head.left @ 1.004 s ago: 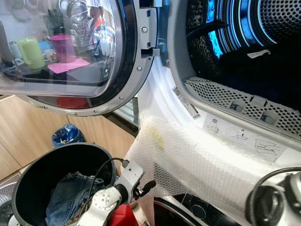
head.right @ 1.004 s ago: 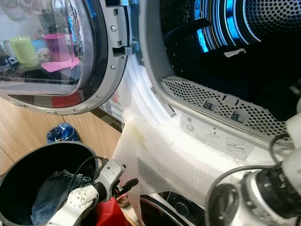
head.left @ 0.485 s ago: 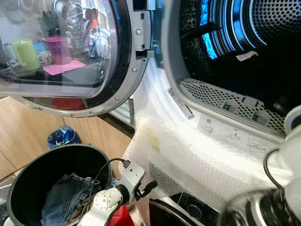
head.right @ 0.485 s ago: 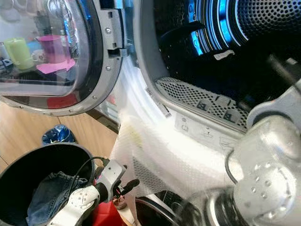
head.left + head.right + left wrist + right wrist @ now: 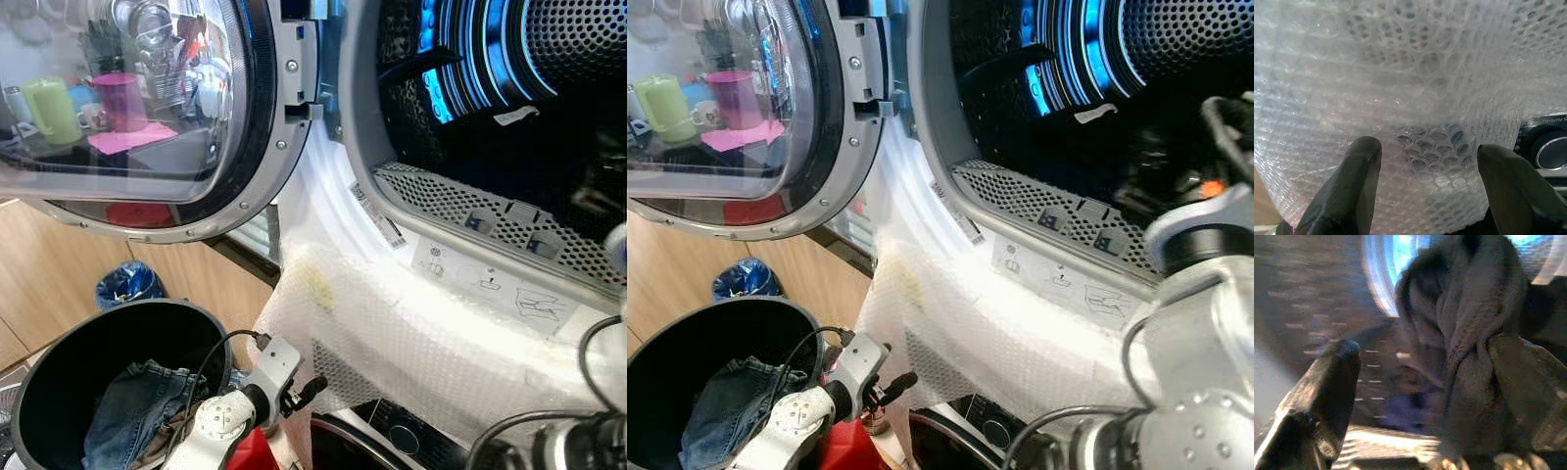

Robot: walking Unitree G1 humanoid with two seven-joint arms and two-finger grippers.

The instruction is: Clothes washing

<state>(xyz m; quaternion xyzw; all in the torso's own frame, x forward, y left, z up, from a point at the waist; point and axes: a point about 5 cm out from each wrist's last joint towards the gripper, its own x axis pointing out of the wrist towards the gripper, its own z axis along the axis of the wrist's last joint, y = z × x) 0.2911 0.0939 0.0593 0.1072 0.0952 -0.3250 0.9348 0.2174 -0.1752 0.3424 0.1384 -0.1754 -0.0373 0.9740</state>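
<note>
Far left: door (image 5: 147, 117) swung wide, through its glass a green jug (image 5: 51, 108), a pink cup (image 5: 122, 98) and kitchen clutter. Below it wooden cabinet fronts (image 5: 59, 264) and a blue bag (image 5: 127, 284) on the floor. Bottom left: black basket (image 5: 59, 362) with jeans (image 5: 132, 411) crumpled inside, something red (image 5: 250, 452) just beside the basket's right edge. Left gripper (image 5: 306, 391) low next to the basket, pointed at the bubble wrap (image 5: 411, 333); in the left wrist view its fingers (image 5: 1347, 191) are spread apart with nothing between them, wrap right in front and a dial (image 5: 1550, 149) poking out past the wrap's edge. Bubble wrap hangs over the machine's lower front lip, from below the door hinge across to the right, covering part of the control panel. Above it the perforated rim (image 5: 490, 211) with sticker icons, then the drum (image 5: 509, 88), dark with blue-lit ribs and a small white tag (image 5: 514, 115) inside. Right: right arm (image 5: 1205, 323) raised at the drum opening. Right wrist view is blurred, but the right gripper (image 5: 1449, 396) has a dark grey garment (image 5: 1469, 333) bunched against one finger, other finger (image 5: 1327, 391) standing off to the side, drum wall behind it; whether the fingers actually pinch the garment I can't tell.
</note>
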